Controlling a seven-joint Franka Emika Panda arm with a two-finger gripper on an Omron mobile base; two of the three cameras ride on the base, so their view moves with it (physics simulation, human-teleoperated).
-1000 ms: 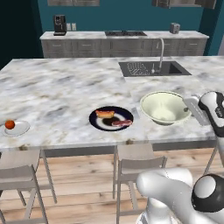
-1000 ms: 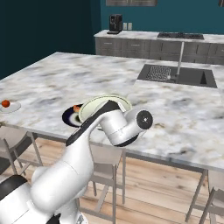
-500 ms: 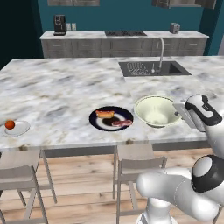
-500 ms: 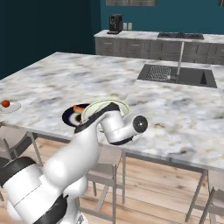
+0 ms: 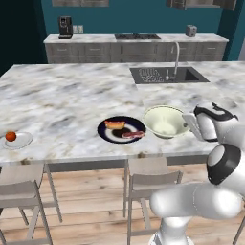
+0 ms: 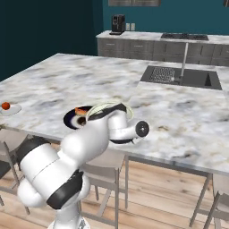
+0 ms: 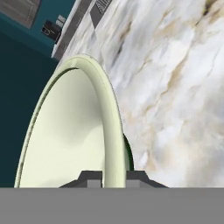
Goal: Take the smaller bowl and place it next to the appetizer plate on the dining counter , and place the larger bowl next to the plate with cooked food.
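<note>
One wide cream bowl, the larger bowl, sits pinched at its rim in my jaws, one dark fingertip inside the rim and the other outside, closed tight on the thin wall. From the hand view, the bowl's pale green-edged lip curves upward, with a sliver of dark green underside showing at its right and marbled stone beyond it. From the left base view the bowl is just to the right of the plate with cooked food, the two rims nearly meeting; whether they touch, or whether the bowl's foot rests on the stone, I cannot tell. The dark plate carries reddish-orange pieces and lies near the front edge of the table, the long marbled dining counter with tan veins. From the right base view my white arm covers most of the bowl, leaving only a strip of its rim above the dark plate.

Well apart to the left, close to the same front edge, the appetizer plate holds a single red ball. A sink with a faucet is set into the far right of the table. Grey stools stand tucked below the front edge. A black coffee machine stands on the back counter.
</note>
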